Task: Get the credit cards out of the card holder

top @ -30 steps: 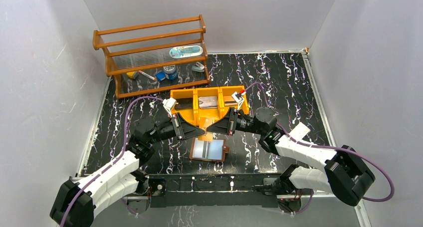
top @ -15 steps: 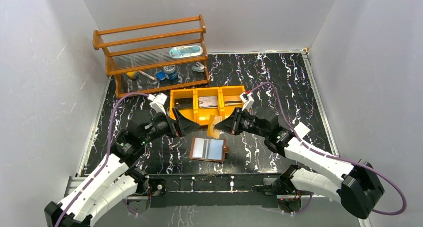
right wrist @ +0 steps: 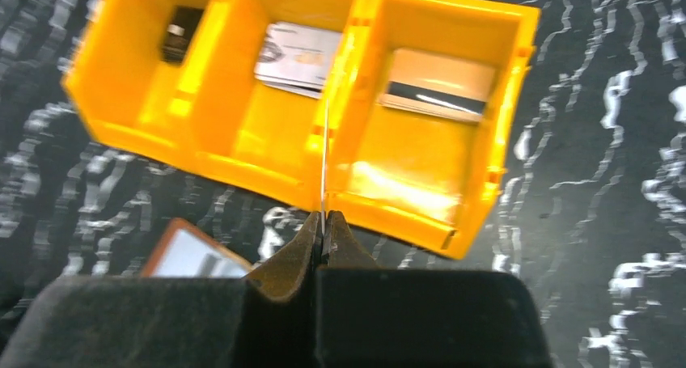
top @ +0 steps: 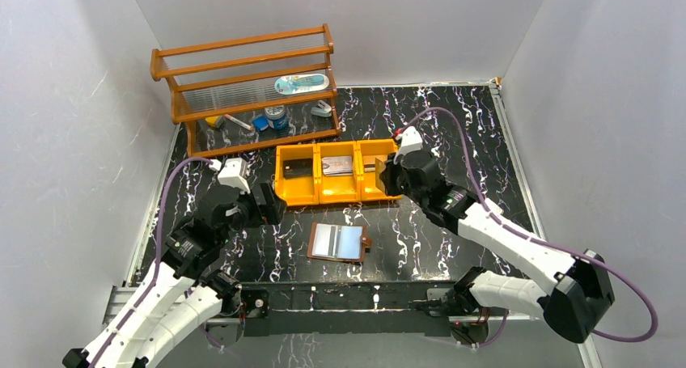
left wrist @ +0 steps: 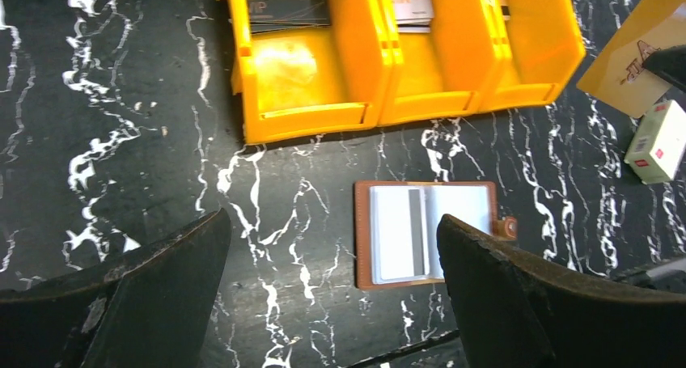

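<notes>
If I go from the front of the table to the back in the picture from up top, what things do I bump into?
First the brown leather card holder, lying open → then the orange plastic three-compartment tray → then the brown wooden shelf rack at the back.

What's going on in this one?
The right gripper is shut on an orange card, holding it on edge near the right end of the orange tray, which has cards in it. The left gripper hangs open and empty. The card holder lies open on the table with a grey card showing inside.
</notes>
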Available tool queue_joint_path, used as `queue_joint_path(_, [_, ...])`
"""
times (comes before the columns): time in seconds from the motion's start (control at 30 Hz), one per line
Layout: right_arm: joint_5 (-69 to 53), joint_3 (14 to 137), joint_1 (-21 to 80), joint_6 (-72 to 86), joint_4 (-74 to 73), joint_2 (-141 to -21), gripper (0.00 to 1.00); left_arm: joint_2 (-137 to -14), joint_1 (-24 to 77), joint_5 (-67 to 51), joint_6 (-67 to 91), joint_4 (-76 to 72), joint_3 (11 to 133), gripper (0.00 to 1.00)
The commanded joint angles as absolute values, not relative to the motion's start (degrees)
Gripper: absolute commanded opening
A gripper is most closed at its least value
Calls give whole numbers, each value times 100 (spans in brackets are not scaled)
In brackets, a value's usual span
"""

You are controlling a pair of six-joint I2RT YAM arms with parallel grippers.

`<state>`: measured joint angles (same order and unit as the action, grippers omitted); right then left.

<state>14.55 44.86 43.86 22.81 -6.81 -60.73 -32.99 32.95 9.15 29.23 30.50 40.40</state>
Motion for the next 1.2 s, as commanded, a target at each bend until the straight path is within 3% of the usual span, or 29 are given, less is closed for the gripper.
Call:
queue_joint_path(0.0, [2053, 5022, 4313, 660, -657, -6532, 0, -3005, 3279, 1475, 2720, 3116, 3988, 98])
queue_joint_path(0.2, [1685, 5732, 4053, -894, -856, -7357, 0, -2924, 3278, 1605, 2690, 3089, 3983, 99])
queue_joint_path(0.43, [1442, 5453, 4014, -3333, -279, -7697, 0, -2917, 3282, 1582, 2659, 3094, 3973, 98])
queue_joint_path(0.83, [700, 5967, 3715, -4435, -423, -8741, 0, -2944, 3281, 1572, 2646, 3113, 3979, 99])
queue_joint_path(1.17, [1217, 6258, 3585, -4909, 209, -9626, 0, -2809, 3285, 1714, 2664, 3160, 3968, 98])
